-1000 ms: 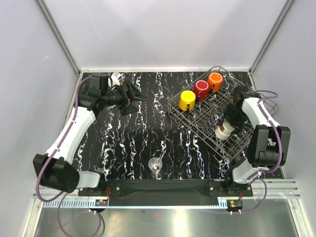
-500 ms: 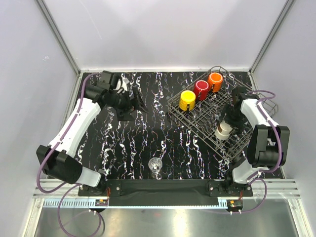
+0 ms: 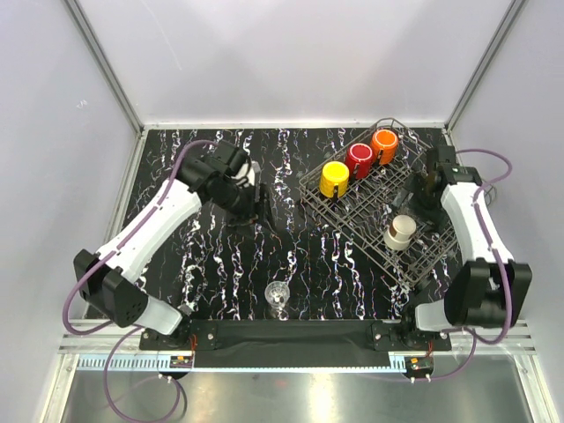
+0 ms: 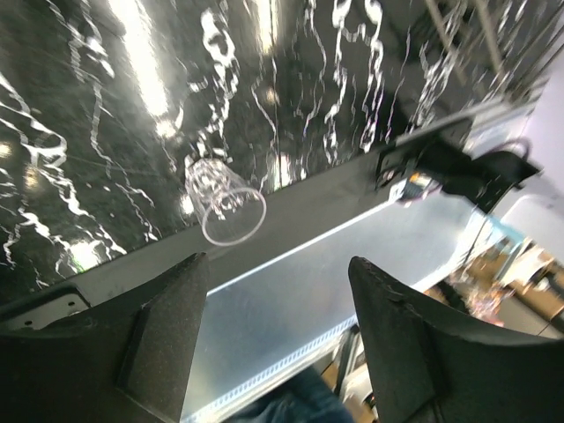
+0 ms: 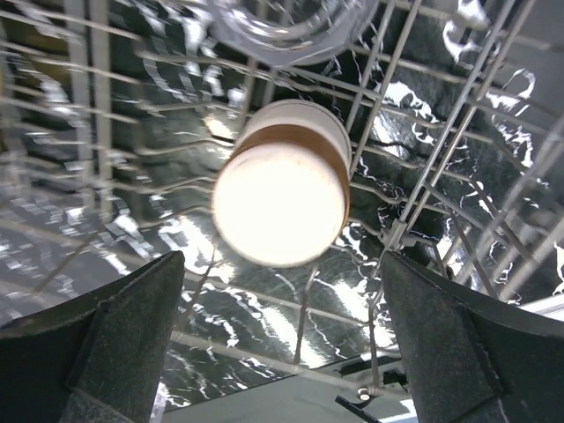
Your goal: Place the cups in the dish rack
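Note:
The grey wire dish rack (image 3: 352,216) stands at the right and holds the yellow mug (image 3: 333,179), red mug (image 3: 359,159) and orange mug (image 3: 384,145). A brown-and-cream cup (image 3: 401,233) sits bottom-up in the rack's near part. My right gripper (image 3: 421,201) hangs open and empty just behind it. In the right wrist view the cup (image 5: 282,194) lies beyond my open gripper (image 5: 282,352), with a clear glass (image 5: 286,22) in the rack past it. Another clear glass (image 3: 278,298) stands on the table near the front edge. My left gripper (image 3: 256,201) is open and empty at mid-table; its view shows that glass (image 4: 225,201).
The black marbled table (image 3: 220,256) is walled by grey panels on three sides. A black bar (image 3: 291,332) and metal rail run along the front edge between the arm bases. Rack wires (image 5: 414,176) surround the right gripper.
The right gripper has let go of the brown-and-cream cup and drawn back from it; the cup stays in the rack. The left arm has moved a little toward the table's front edge.

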You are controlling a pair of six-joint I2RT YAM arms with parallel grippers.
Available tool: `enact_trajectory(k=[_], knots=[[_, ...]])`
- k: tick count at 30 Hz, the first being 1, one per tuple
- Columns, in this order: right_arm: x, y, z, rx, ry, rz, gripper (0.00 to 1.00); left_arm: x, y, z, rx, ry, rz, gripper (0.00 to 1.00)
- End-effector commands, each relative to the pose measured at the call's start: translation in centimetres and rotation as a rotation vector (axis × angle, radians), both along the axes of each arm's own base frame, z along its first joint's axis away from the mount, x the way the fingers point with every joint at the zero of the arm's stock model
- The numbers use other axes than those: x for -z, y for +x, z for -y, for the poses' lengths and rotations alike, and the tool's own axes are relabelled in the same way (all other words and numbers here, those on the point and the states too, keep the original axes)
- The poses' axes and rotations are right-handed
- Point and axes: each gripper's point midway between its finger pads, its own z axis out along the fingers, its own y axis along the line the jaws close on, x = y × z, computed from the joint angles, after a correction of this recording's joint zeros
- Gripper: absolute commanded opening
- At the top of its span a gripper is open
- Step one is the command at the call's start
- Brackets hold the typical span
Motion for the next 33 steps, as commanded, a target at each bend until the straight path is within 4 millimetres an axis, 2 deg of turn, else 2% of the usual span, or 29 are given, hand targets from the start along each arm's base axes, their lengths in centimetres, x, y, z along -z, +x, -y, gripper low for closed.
enact_trajectory(k=[1, 3, 7, 8, 10, 11, 15, 18, 23, 28, 33], knots=[[-4.6, 0.1, 0.0, 0.006, -0.021, 0.121, 1.0, -0.1, -0.9, 1.3, 0.039, 0.022, -0.022, 0.69], [-6.0, -0.2, -0.3, -0.006, -0.017, 0.163, 1.0, 0.4, -2.0, 2.0, 0.078, 0.046, -0.047, 0.7], [-7.8, -0.8, -1.7, -0.033, 0.046, 0.211, 1.0, 1.6, -3.4, 2.7, 0.121, 0.103, -0.087, 0.68], [-8.1, -1.0, -1.8, -0.032, 0.051, 0.214, 1.0, 1.9, -4.3, 2.7, 0.141, 0.13, -0.109, 0.68], [-9.1, -1.2, -2.7, -0.038, 0.098, 0.25, 1.0, 2.9, -4.4, 2.9, 0.157, 0.194, -0.131, 0.67], [-9.4, -1.3, -2.8, -0.034, 0.105, 0.261, 1.0, 3.3, -5.3, 2.9, 0.19, 0.238, -0.141, 0.67], [-10.8, -1.7, -3.8, -0.03, 0.159, 0.307, 1.0, 4.4, -5.7, 3.7, 0.253, 0.342, -0.091, 0.66], [-11.1, -1.8, -4.1, -0.042, 0.165, 0.31, 1.0, 5.7, -6.6, 4.2, 0.29, 0.381, -0.096, 0.63], [-11.3, -2.1, -4.1, -0.061, 0.154, 0.312, 1.0, 6.5, -7.9, 4.4, 0.313, 0.411, -0.118, 0.6], [-10.7, -2.5, -4.5, -0.066, 0.17, 0.307, 1.0, 7.8, -9.9, 4.8, 0.355, 0.413, -0.147, 0.54], [-9.8, -3.0, -4.8, -0.073, 0.183, 0.293, 1.0, 8.8, -11.1, 5.7, 0.429, 0.414, -0.161, 0.53]])
